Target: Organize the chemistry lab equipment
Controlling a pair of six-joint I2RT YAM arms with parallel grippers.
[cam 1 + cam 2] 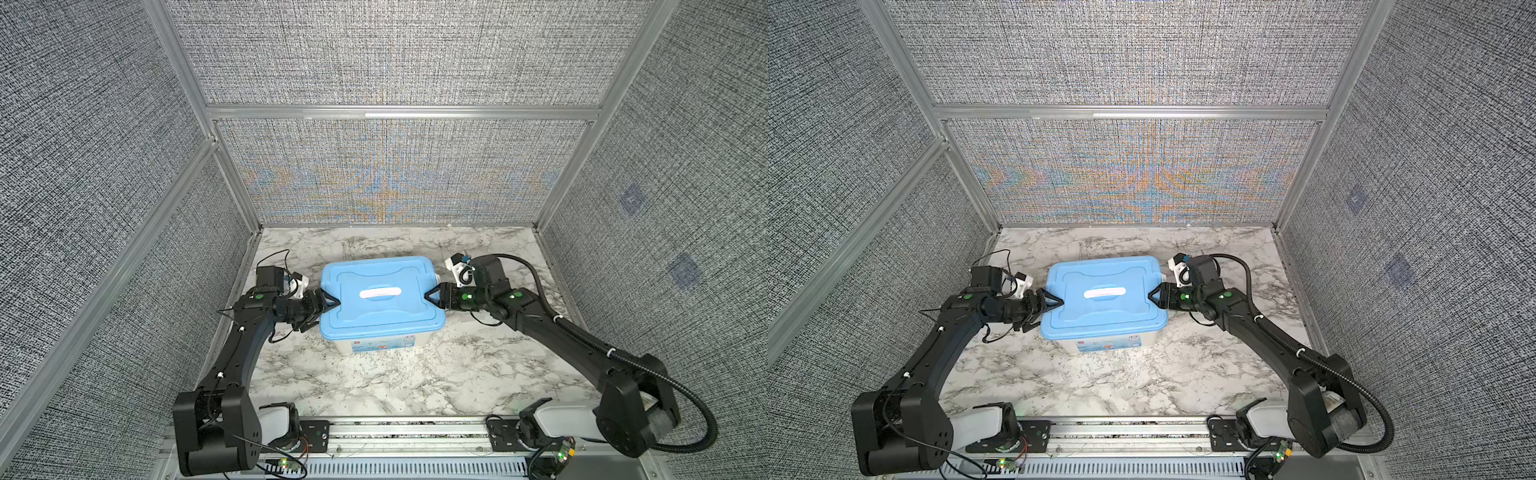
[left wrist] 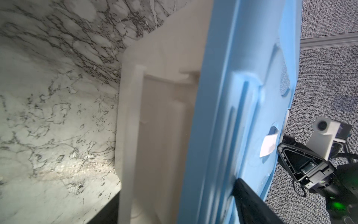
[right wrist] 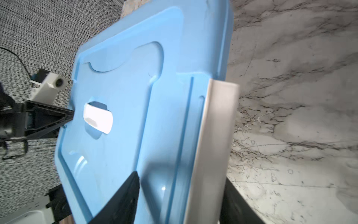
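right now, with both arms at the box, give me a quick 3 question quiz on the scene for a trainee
1. True or false: the blue lid lies flat on the marble table beside the white tub.
2. Fill in: the handle in the lid's middle is ___.
3. Where are the left end effector and the right end effector? A: at the lid's two short ends. B: both on the handle. C: pulled back by the arm bases.

Key: 1 false, the lid sits on top of the tub. 2 white. 3 A.
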